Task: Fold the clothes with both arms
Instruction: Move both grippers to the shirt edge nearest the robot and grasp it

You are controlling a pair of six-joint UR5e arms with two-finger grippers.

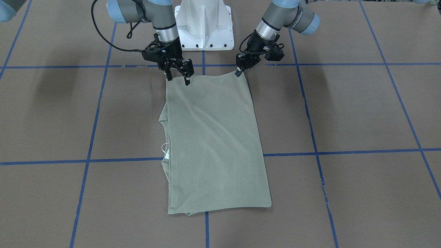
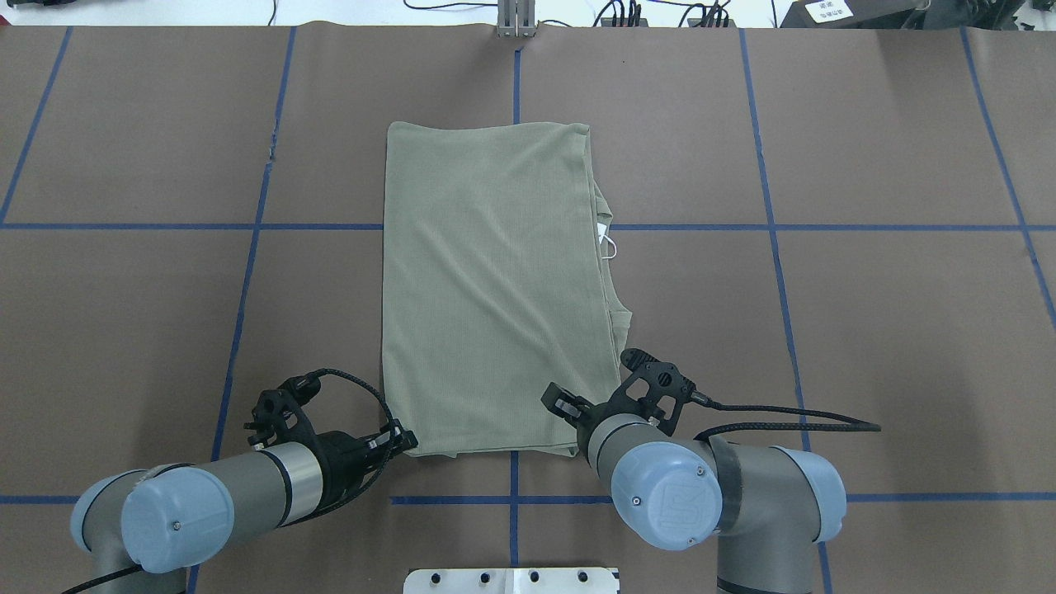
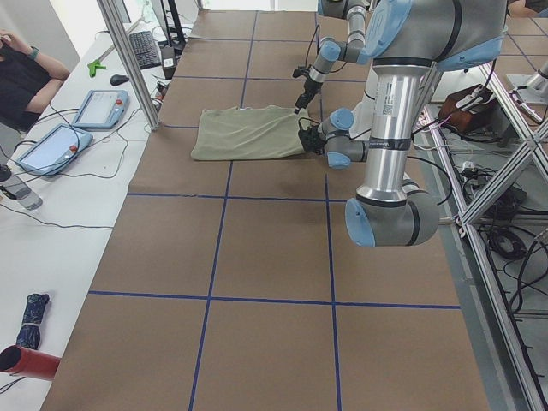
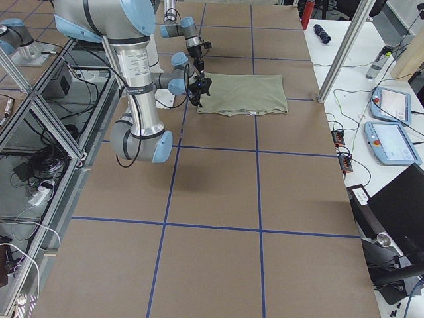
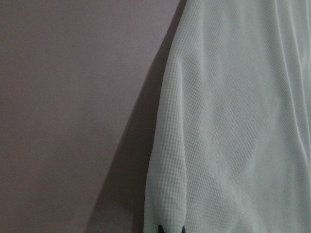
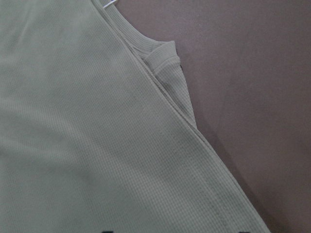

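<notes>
Right, clock set from the overhead view, twelve pointing away from the base.

Shirt lies flat mid-table, a long narrow rectangle running six to twelve. Collar rib and white hang tag poke out of its three-o'clock edge.

Left gripper sits at the seven-o'clock corner, fingers pressed together on the hem. Right gripper is at the five-o'clock corner, fingers spread with the tips down at the hem, nothing pinched.

I judge the step as taking both near corners for a fold toward twelve.

Notes for doing it well:
- Close the right side low enough to catch every layer, not just the top one.
- Lift both corners together and level, keeping the hem taut between them.
- Carry straight toward twelve so the side edges stack.
- Mind the tag and collar; they may drag out further.
</notes>
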